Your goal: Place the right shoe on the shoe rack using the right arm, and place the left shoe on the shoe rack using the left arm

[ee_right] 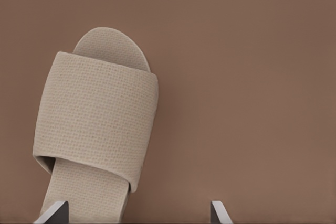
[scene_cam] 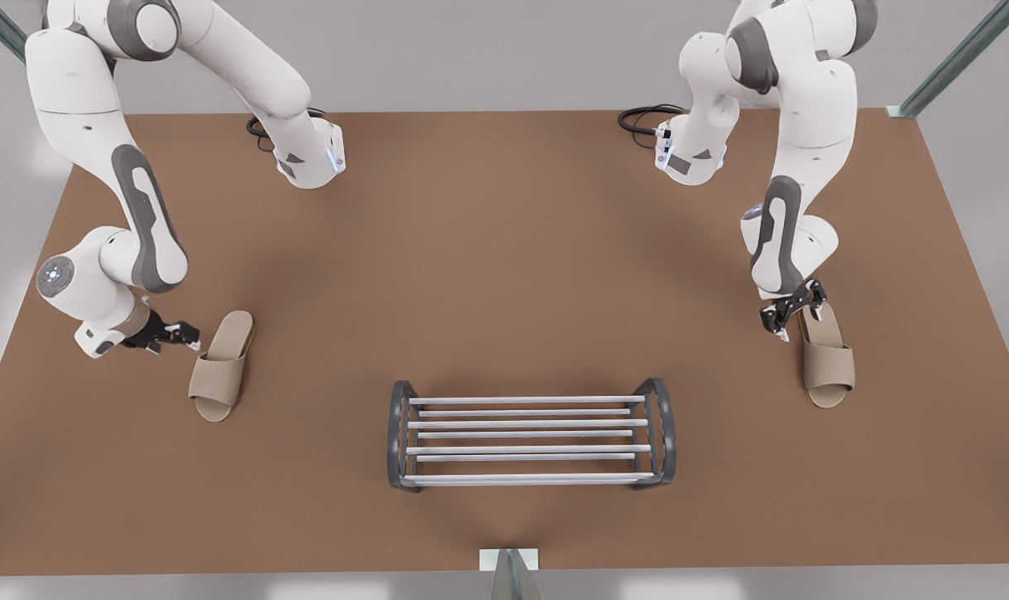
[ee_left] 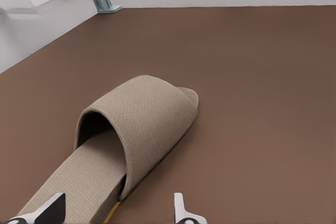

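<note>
Gaping left gripper (scene_cam: 791,312) and right gripper (scene_cam: 171,333) adjoin shoes (ee_left: 142,124) (ee_right: 97,124), heels cropped.

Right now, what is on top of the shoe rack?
Nothing lies on the shoe rack; the table shows between its bars, hidden only beneath them. The left shoe and right shoe lie on the table.

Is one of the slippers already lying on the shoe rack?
No. In the front view the shoe rack carries nothing, and both slippers lie on the brown table off to its sides.
</note>
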Tool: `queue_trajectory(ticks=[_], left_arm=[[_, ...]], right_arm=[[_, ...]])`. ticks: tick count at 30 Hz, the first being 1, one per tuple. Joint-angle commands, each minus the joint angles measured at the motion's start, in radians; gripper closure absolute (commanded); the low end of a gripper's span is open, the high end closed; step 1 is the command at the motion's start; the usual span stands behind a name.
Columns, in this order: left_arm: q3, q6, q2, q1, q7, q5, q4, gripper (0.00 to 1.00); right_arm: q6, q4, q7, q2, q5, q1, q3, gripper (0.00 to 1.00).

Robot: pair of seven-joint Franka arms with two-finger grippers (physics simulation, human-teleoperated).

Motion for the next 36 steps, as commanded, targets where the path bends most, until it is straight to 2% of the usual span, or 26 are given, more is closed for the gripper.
queue_trajectory(ticks=[1, 6, 11, 19, 22, 26, 30, 36], left_arm=[[-0.014, 0.002, 0.010, 0.015, -0.691, 0.071, 0.014, 0.00], [-0.012, 0.002, 0.011, 0.015, -0.691, 0.332, 0.040, 0.00], [-0.014, 0.001, 0.093, 0.017, -0.695, 0.325, 0.143, 0.00], [-0.031, 0.001, 0.116, 0.035, -0.697, 0.306, 0.168, 0.00], [-0.031, -0.001, 0.152, 0.037, -0.697, 0.306, 0.169, 0.00], [-0.052, -0.001, 0.175, 0.066, -0.695, 0.308, 0.208, 0.00], [-0.052, -0.013, 0.180, 0.066, -0.694, 0.306, 0.209, 0.00], [-0.052, -0.021, 0.215, 0.080, -0.695, 0.306, 0.251, 0.00]], right_arm=[[-0.004, 0.004, -0.092, 0.015, 0.000, 0.005, 0.000, 0.00], [0.043, 0.007, -0.092, 0.076, -0.003, 0.000, -0.001, 0.00], [0.088, 0.031, -0.092, 0.122, -0.003, 0.011, -0.001, 0.00], [0.146, 0.059, -0.092, 0.179, -0.003, 0.012, -0.001, 0.00], [0.146, 0.064, -0.092, 0.179, -0.003, 0.012, -0.001, 0.31], [0.146, 0.064, -0.094, 0.179, -0.003, 0.012, -0.001, 0.49], [0.143, 0.064, -0.100, 0.179, -0.003, 0.011, -0.001, 0.79], [0.109, 0.080, -0.098, 0.167, -0.004, 0.014, 0.006, 0.79]])
